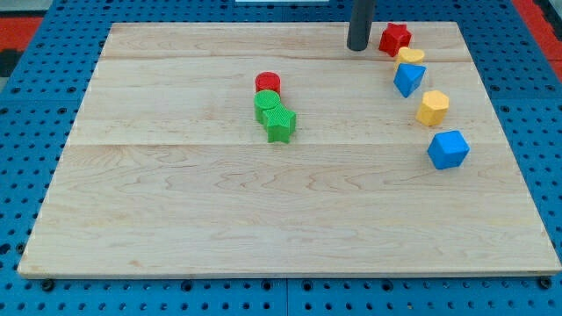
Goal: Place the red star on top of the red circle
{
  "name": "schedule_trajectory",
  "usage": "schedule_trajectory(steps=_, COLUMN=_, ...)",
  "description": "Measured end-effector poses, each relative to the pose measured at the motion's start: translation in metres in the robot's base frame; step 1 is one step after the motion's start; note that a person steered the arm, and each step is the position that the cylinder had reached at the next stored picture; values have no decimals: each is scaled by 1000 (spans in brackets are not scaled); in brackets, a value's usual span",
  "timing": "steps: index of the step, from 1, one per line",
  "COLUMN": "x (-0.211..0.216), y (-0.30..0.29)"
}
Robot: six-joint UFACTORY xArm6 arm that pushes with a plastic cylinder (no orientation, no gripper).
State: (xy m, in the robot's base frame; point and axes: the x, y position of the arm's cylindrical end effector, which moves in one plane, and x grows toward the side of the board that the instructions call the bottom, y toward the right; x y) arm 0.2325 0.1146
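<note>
The red star lies near the view's top right of the wooden board. My tip stands just to the view's left of the red star, a small gap apart. The red circle lies left of centre in the upper half, well to the left of my tip. A green circle touches the red circle from below, and a green star touches that green circle below it.
Below the red star runs a curved line of blocks: a yellow block, a blue block, a yellow hexagon and a blue cube-like block. A blue pegboard surrounds the board.
</note>
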Motion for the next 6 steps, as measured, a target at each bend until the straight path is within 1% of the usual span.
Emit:
schedule_trajectory(steps=1, x=-40, y=-2)
schedule_trajectory(steps=3, x=-40, y=92)
schedule_trajectory(steps=4, x=3, y=70)
schedule_trajectory(steps=5, x=12, y=-3)
schedule_trajectory(steps=6, x=13, y=-93)
